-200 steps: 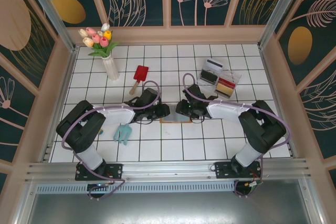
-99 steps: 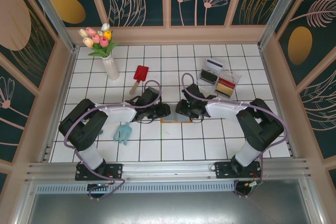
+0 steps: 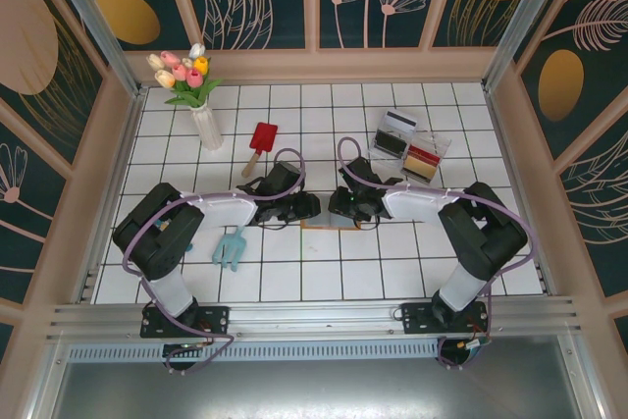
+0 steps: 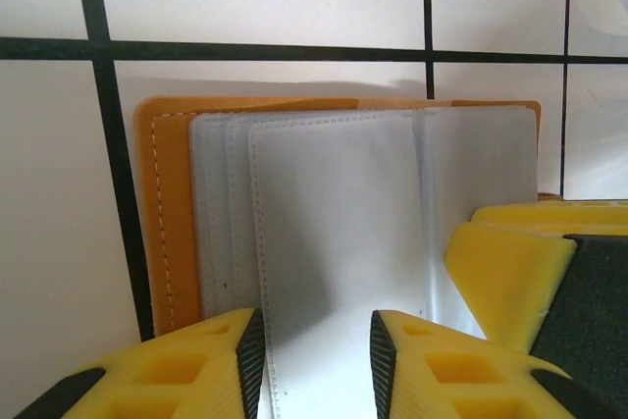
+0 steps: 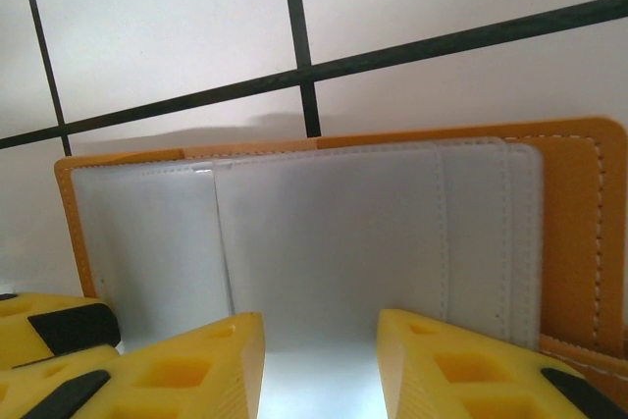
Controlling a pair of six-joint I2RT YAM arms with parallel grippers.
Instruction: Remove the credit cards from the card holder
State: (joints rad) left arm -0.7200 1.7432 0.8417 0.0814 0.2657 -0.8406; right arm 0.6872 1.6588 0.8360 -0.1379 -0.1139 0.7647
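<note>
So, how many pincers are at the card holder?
2. The left pincer reaches the card holder from the left, the right pincer from the right; both over its grey pockets.

White tiled table (image 3: pixel 324 277): open card holder (image 3: pixel 329 226) under left gripper (image 3: pixel 312 209) and right gripper (image 3: pixel 334 206); teal tool (image 3: pixel 231 248) near-left of left gripper; red scoop (image 3: pixel 261 142), flower vase (image 3: pixel 206 125) beyond it; clear tray (image 3: pixel 410 149) beyond right gripper

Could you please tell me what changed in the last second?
Both arms leaned slightly inward, elbows nearer the middle; the left fingers and right fingers stayed over the flat orange-brown folding card holder. Nothing was gripped or released. The tulip vase, red scoop and clear plastic tray stayed put.
</note>
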